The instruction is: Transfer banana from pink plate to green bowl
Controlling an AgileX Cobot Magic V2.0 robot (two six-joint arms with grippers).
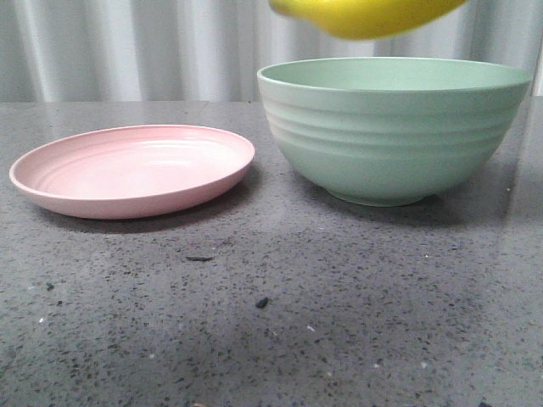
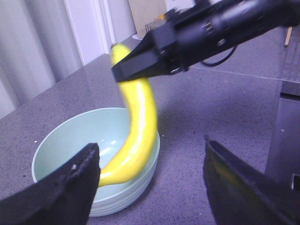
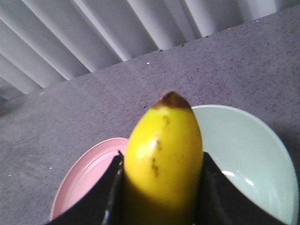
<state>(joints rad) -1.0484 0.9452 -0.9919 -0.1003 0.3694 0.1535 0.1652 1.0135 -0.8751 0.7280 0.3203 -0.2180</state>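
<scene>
The yellow banana hangs at the top edge of the front view, just above the green bowl. My right gripper is shut on the banana, its dark tip pointing away. In the left wrist view the right gripper holds the banana over the bowl, its lower end inside the rim. The pink plate sits empty to the left of the bowl; it also shows in the right wrist view. My left gripper is open and empty, beside the bowl.
The grey speckled tabletop has a few small dark crumbs in front of the dishes. A pale curtain hangs behind the table.
</scene>
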